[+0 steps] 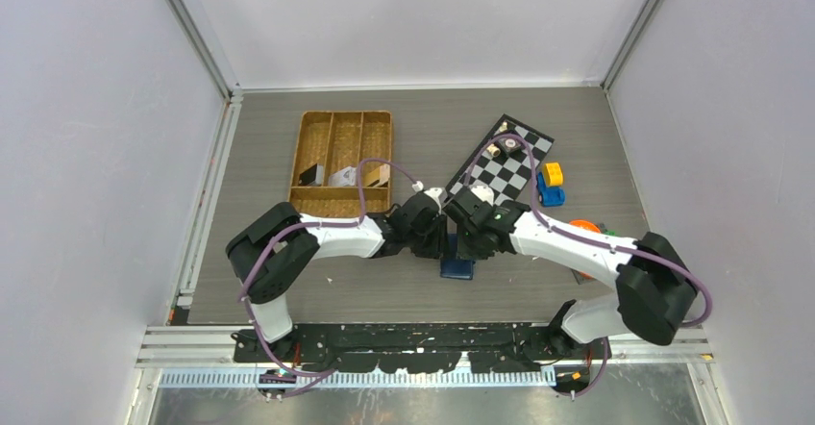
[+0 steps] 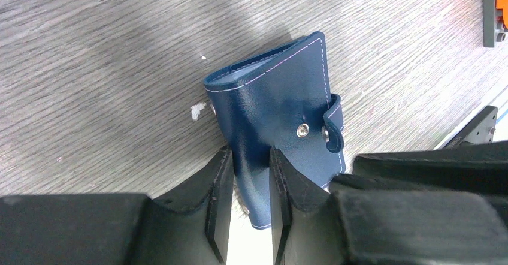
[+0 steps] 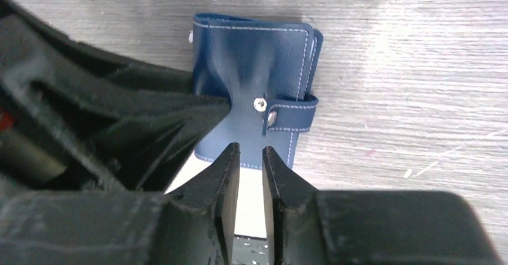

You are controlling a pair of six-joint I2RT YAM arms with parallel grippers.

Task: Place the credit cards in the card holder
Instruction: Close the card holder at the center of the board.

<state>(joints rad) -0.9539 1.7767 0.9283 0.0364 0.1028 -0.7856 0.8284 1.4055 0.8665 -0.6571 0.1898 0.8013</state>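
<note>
A: Top view, go.
B: Left arm (image 1: 332,236) and right arm (image 1: 567,242) meet right over the card holder (image 1: 457,269), which is navy and lies on the table (image 1: 384,290). Wicker tray (image 1: 344,113) is well beyond the holder, to its left. The dark, pale and tan bits in it may be the credit cards (image 1: 342,177), too small to confirm.
A: Left wrist?
B: Left gripper (image 2: 250,181) is clamped on the holder's left edge, with leather between the jaws. The holder is folded. Snap tab (image 2: 334,121) looks undone, its stud bare beside it.
A: Right wrist?
B: Right gripper (image 3: 250,160) is at the holder's near edge, jaws a narrow gap apart. Cannot tell if they nip the leather.
A: Step?
B: Opening the holder, I'd judge. Left needs a firm pinch so the holder doesn't slide. Right should catch only the top cover near the tab and swing it open slowly, or both covers lift together.
</note>
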